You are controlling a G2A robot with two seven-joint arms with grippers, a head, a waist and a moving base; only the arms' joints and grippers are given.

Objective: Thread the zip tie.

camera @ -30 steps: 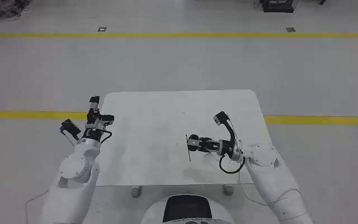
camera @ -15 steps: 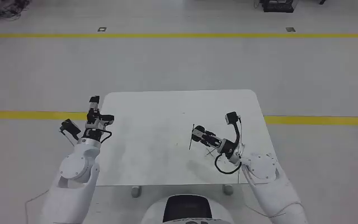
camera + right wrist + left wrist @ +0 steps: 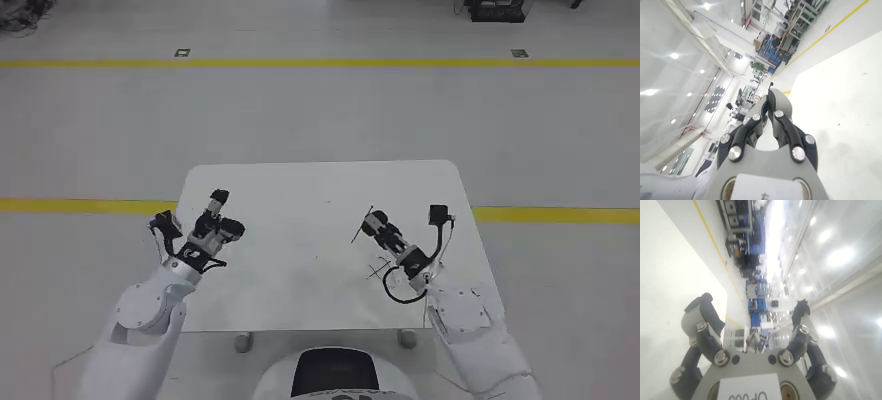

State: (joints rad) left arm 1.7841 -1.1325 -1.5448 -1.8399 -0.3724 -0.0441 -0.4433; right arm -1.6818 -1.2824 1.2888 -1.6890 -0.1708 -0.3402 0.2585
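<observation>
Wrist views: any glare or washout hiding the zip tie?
Left wrist view: table washed to white beside the open left end effector, ceiling lights flare. Right wrist view: table bright too, but the zip tie stands dark past the shut right end effector. Top view: even light, zip tie readable.

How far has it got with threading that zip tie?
Done: the right claw is shut on the thin black plastic zip tie, raised over the white table. In hand: the left claw is swinging in over the table toward the tie. Left: the left claw is open, empty and well apart from the tie, which shows no loop, so the threading itself is not yet done.
</observation>
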